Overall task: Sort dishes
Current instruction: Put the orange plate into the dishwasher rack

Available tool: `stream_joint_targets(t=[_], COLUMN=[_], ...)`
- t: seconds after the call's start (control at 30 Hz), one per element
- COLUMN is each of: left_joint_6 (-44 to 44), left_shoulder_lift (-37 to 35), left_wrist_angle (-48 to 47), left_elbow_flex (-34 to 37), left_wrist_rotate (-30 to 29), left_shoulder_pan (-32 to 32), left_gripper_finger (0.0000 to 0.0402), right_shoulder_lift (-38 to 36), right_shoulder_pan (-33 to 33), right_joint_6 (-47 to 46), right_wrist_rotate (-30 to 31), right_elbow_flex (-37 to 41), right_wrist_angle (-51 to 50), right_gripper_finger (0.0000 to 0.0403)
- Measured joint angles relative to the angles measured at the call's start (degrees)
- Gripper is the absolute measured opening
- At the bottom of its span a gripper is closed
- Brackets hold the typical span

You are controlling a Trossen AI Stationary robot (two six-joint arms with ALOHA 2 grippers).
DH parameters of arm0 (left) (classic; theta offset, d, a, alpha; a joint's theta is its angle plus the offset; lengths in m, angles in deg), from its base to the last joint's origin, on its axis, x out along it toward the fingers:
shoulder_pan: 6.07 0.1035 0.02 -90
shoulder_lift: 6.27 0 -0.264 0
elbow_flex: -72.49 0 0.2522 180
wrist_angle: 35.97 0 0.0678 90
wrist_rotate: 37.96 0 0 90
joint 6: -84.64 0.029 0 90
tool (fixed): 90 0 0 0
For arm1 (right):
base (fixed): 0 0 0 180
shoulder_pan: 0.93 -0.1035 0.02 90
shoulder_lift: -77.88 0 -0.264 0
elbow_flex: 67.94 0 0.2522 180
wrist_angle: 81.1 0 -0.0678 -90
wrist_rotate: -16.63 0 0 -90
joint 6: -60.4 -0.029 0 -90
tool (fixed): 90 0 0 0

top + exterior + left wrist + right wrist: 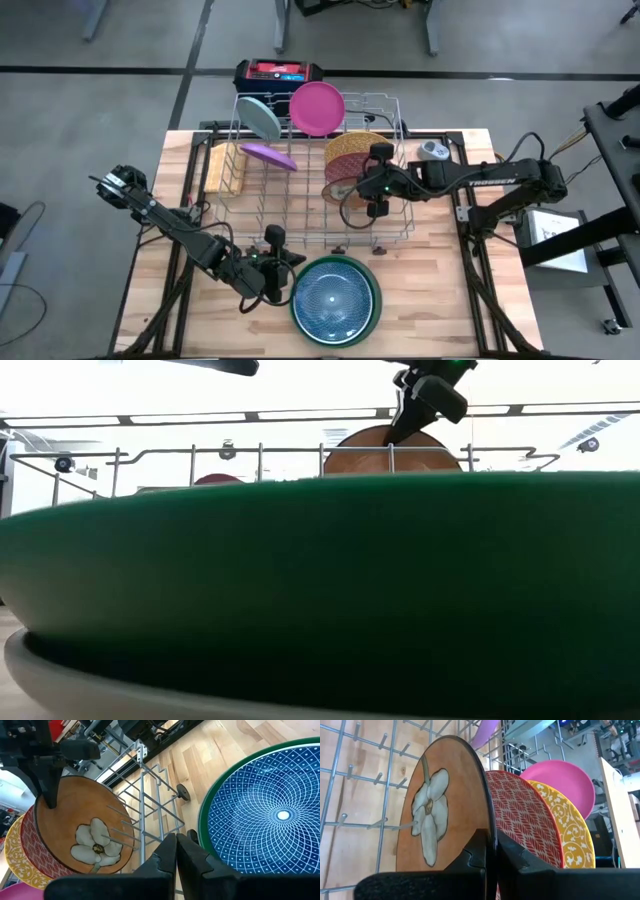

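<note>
My right hand point(487, 851) pinches the rim of the brown flower plate point(445, 805), upright in the wire rack point(300, 205) against the maroon plate point(525, 815). My left hand point(176, 851), pressed together, waits beside the stacked blue plate point(272, 815) on the tabletop point(440, 290). Lifted crooked, the brown plate could snag a tine or drag its neighbour.

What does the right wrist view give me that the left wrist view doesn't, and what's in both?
Only the right wrist view shows the purple plate. Only the left wrist view shows the blue patterned plate stacked on a green plate, beside the shut left gripper. Both show the right gripper shut on the brown flower plate's rim, and the brown, maroon and yellow plates standing in the wire rack.
</note>
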Motion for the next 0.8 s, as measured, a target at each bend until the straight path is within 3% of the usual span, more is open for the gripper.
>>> stream_joint_targets(t=[0.8], left_joint_6=[3.20], left_shoulder_lift=[-0.02], left_wrist_angle=[-0.02], left_elbow_flex=[0.00], left_wrist_rotate=[-0.02], left_shoulder_pan=[0.46], left_gripper_finger=[0.0000], right_shoulder_lift=[0.02], right_shoulder_pan=[1.44], right_joint_6=[-4.20], right_wrist_rotate=[-0.72], right_elbow_flex=[-3.52], right_wrist_angle=[-2.50], right_gripper_finger=[0.0127])
